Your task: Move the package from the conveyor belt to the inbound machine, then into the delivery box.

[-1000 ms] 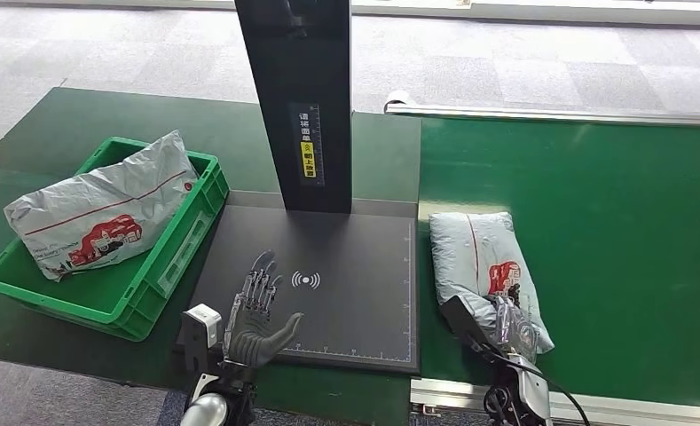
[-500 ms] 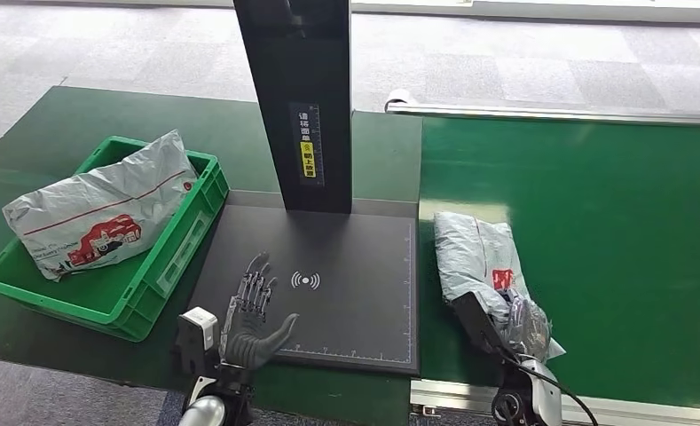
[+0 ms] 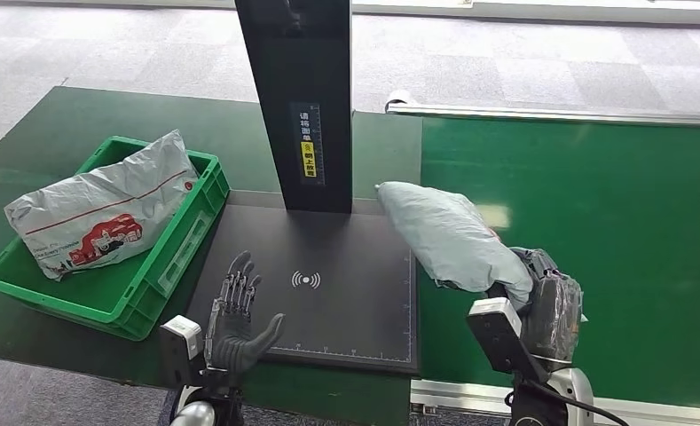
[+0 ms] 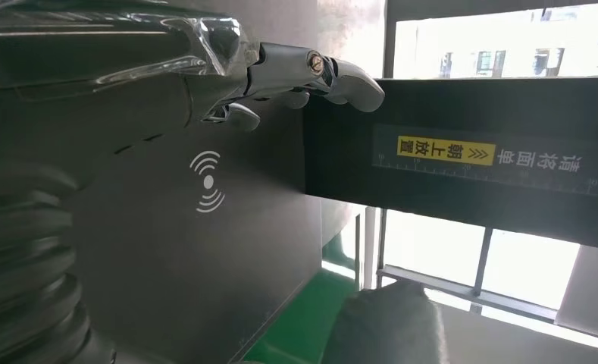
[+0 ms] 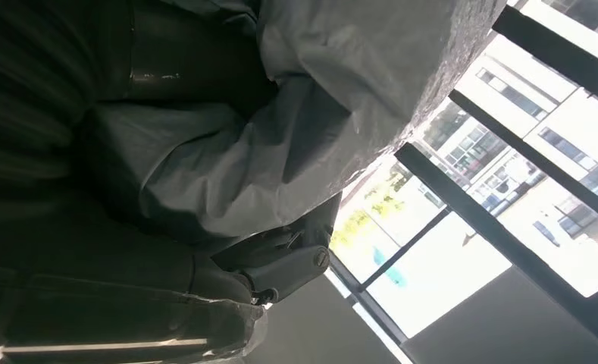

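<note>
At the far left a green delivery box (image 3: 176,232) holds one parcel; near it, the left hand (image 3: 237,317) hovers spread and empty. The right hand (image 3: 541,302) grips the grey package (image 3: 452,235), lifted at the right edge of the inbound machine (image 3: 346,311). The transfer to the machine seems under way; next the package should go left and down onto the plate.
</note>
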`<state>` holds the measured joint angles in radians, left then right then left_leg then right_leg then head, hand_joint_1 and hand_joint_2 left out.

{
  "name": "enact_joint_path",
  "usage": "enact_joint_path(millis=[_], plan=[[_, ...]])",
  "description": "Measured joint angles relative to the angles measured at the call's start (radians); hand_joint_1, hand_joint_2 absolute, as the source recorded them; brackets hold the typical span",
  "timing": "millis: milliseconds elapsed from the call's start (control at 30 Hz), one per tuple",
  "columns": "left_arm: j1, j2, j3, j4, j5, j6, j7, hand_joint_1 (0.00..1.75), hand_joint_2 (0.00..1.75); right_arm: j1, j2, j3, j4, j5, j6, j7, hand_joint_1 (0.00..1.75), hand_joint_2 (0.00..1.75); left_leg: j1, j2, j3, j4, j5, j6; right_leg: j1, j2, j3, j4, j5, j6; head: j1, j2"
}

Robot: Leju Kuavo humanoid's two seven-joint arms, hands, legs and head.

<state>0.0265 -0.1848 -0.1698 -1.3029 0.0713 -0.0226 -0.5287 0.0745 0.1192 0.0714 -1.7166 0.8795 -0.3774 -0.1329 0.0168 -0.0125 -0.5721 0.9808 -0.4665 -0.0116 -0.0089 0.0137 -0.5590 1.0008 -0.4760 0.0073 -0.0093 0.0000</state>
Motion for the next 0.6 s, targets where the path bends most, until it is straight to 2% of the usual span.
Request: enact_joint_path(millis=[233,300,433,500,600], plan=[[0.003,0.001,0.006,-0.013,-0.003,0.001,0.000,0.00,1.75,0.001,-0.008,0.036,-0.044,-0.016,0.011,-0.006,1.75,1.75,0.000,0.000,0.000,0.000,0.000,0.000,0.000,0.000,0.000,0.000,0.000,0.000,0.000,0.000],[0.002,0.001,0.011,-0.017,-0.015,0.003,0.000,0.00,1.75,-0.011,-0.011,0.049,-0.044,-0.071,0.070,-0.007,1.75,1.75,0.000,0.001,-0.001,0.000,0.000,0.000,0.000,0.001,0.000,0.000,0.000,0.000,0.000,0.000],[-0.006,0.002,0.034,-0.032,-0.034,0.012,0.001,0.00,1.75,-0.083,-0.020,0.108,0.018,-0.273,0.291,-0.006,1.75,1.75,0.000,0.001,0.000,0.000,0.000,0.000,0.001,0.001,0.000,0.000,0.000,0.000,0.000,0.000],[-0.008,0.004,0.047,-0.041,-0.038,0.015,0.004,0.00,1.75,-0.124,-0.022,0.140,0.087,-0.335,0.345,-0.009,1.75,1.75,0.001,0.001,0.001,0.000,0.001,-0.001,0.001,0.001,0.001,0.000,0.000,0.000,0.000,0.000],[-0.011,0.007,0.067,-0.054,-0.047,0.016,0.011,0.00,1.75,-0.169,-0.022,0.180,0.180,-0.387,0.377,-0.015,1.75,1.75,0.001,0.000,0.001,0.000,0.001,-0.001,0.001,0.000,0.001,0.000,0.000,0.000,0.000,0.000]])
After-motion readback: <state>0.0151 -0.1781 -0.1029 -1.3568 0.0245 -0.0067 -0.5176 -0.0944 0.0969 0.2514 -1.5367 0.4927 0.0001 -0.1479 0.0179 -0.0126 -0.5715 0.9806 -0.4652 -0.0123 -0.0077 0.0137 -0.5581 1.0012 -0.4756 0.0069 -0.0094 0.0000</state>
